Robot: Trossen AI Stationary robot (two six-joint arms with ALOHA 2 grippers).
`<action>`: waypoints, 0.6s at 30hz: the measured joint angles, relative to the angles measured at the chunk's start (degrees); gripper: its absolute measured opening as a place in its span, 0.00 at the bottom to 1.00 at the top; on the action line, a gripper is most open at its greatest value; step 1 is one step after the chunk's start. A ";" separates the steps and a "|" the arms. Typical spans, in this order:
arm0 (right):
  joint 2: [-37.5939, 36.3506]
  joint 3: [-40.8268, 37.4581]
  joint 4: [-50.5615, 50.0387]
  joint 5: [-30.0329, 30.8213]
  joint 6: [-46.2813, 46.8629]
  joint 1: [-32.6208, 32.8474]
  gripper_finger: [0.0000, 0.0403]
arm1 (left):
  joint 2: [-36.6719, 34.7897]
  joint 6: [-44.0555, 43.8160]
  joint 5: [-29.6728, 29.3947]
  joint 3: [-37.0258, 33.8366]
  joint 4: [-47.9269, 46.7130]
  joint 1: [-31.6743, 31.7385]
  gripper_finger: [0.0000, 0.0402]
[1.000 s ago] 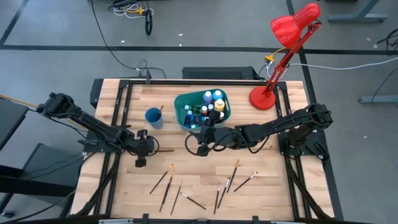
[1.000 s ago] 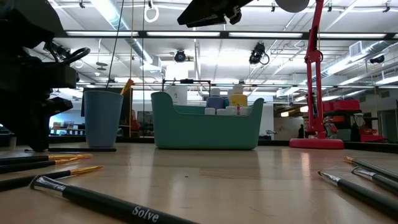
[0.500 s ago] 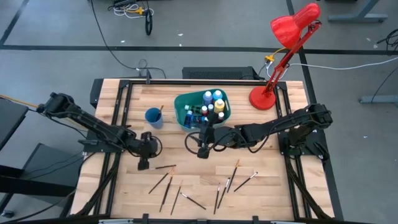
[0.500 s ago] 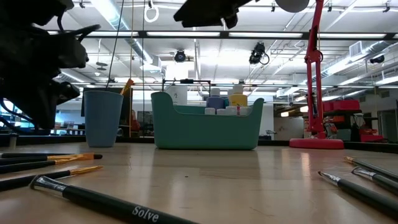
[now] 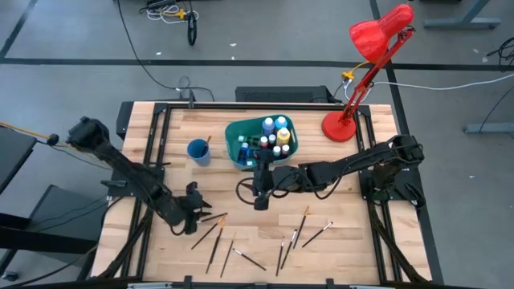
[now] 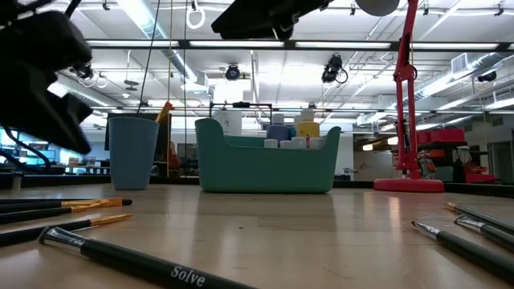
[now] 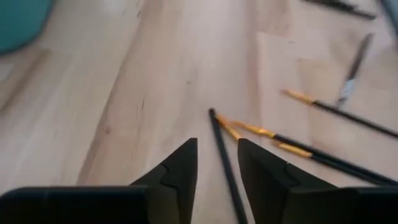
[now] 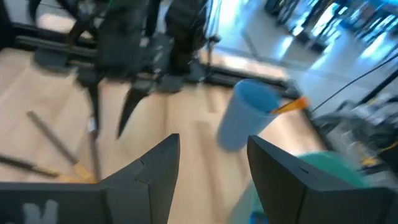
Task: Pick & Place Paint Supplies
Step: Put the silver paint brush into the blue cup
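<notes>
From high view we see left gripper (image 5: 195, 215) near brushes (image 5: 210, 233); only wrist view shows fingers (image 7: 177, 171) spread, w/ nothing pinched. Right gripper (image 5: 259, 195) fingers spread too.

I'm working in a robotics lab or workshop hall: grey concrete floor (image 5: 72, 32) with loose cables (image 5: 165, 11), a wooden surface (image 5: 265, 233) on a black frame, rows of ceiling strip lights (image 6: 265, 44), exposed rails, and benches beyond at twelve o'clock.
</notes>
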 joint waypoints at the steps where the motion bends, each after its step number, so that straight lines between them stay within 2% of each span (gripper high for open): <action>1: 0.00 0.00 1.22 0.79 -1.25 -0.11 0.48 | 2.21 -1.10 -0.83 -0.02 1.30 -0.90 0.33; 8: -0.02 0.02 1.73 1.63 -2.67 -0.46 0.48 | 16.73 -9.34 -2.45 0.02 10.90 -4.60 0.34; 15: -0.02 0.02 1.69 1.61 -2.72 -0.44 0.48 | 22.45 -13.49 -8.21 0.39 11.68 -6.00 0.30; 18: -0.02 0.02 1.74 1.61 -2.72 -0.44 0.48 | 23.03 -13.16 -9.65 0.37 11.39 -6.16 0.24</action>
